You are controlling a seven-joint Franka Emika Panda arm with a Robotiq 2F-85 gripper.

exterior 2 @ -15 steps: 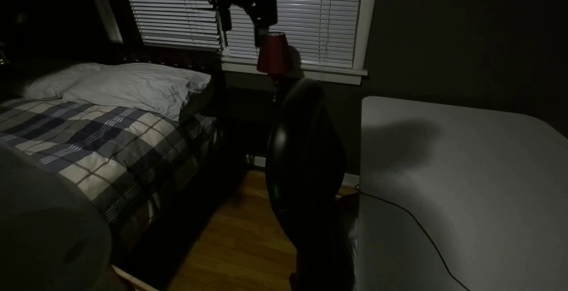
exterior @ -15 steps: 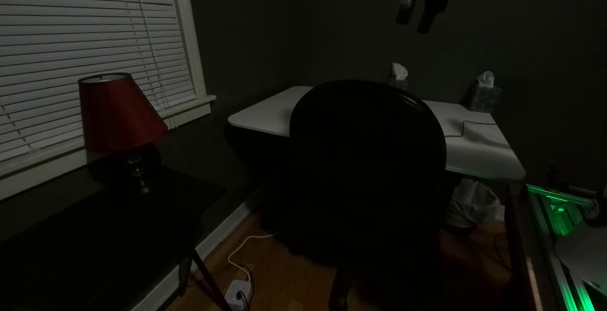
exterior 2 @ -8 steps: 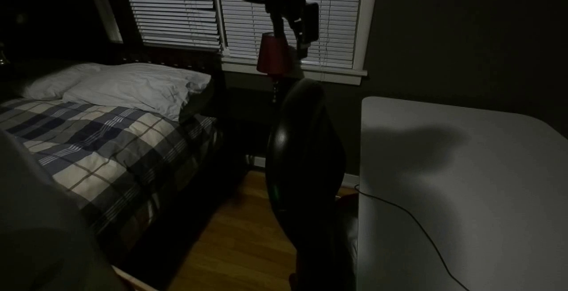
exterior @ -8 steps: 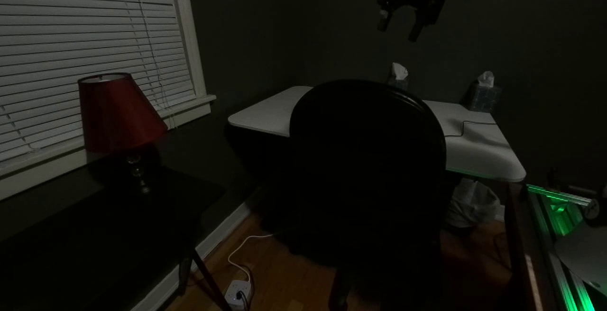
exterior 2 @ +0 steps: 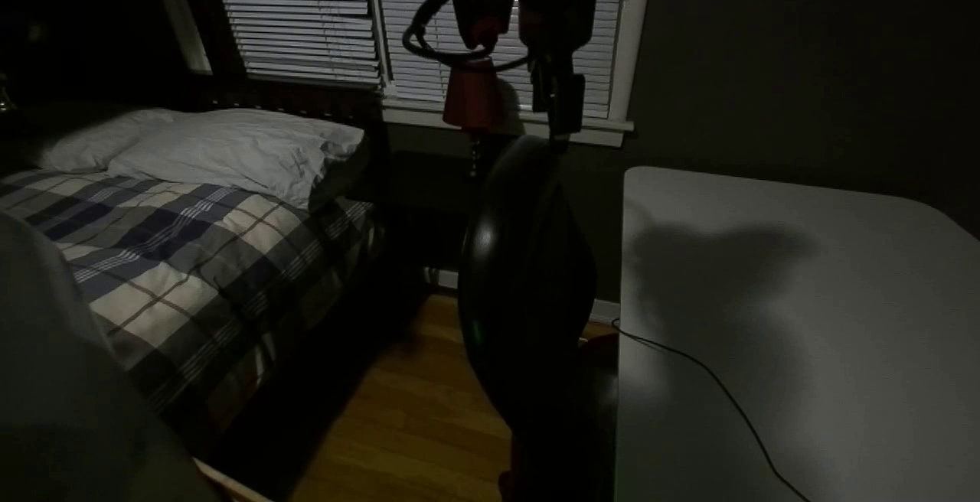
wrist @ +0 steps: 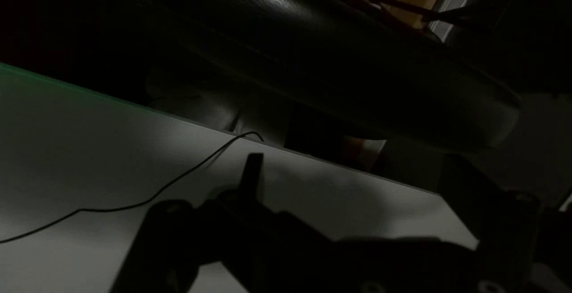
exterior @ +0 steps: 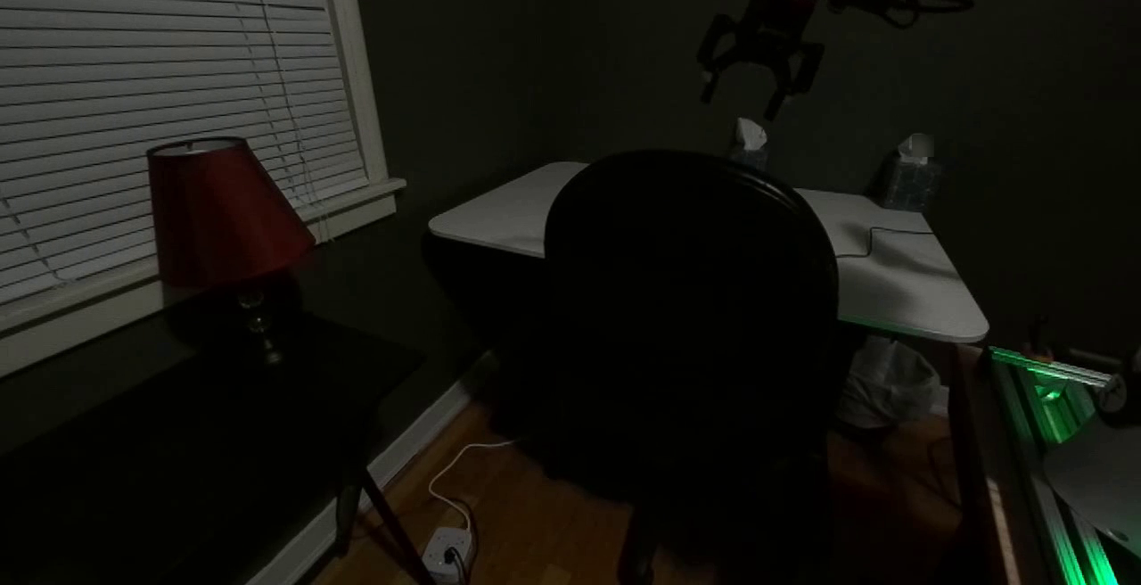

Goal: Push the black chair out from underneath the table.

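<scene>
The black chair (exterior: 691,317) stands with its broad rounded backrest in front of the table (exterior: 499,210). In an exterior view the backrest (exterior 2: 521,280) stands upright beside the table's long edge (exterior 2: 827,334). My gripper (exterior: 740,105) hangs above the backrest, its two fingers spread with nothing between them. It also shows in an exterior view (exterior 2: 563,135), where its tips overlap the backrest's top; touching cannot be told. In the wrist view the chair back (wrist: 313,43) lies beyond the edge of the table (wrist: 98,150), and my dark fingers (wrist: 355,159) are over the tabletop.
A red lamp (exterior: 223,219) stands on a dark low table. Two tissue boxes (exterior: 911,184) and a thin black cable (exterior 2: 712,372) are on the table. A lined bin (exterior: 887,384) stands below. A bed (exterior 2: 168,257) is across the floor. The room is dark.
My gripper has come down toward the chair's top and turned, and the arm behind it has come into view. The gap between its fingers has not changed. The chair and table have not moved.
</scene>
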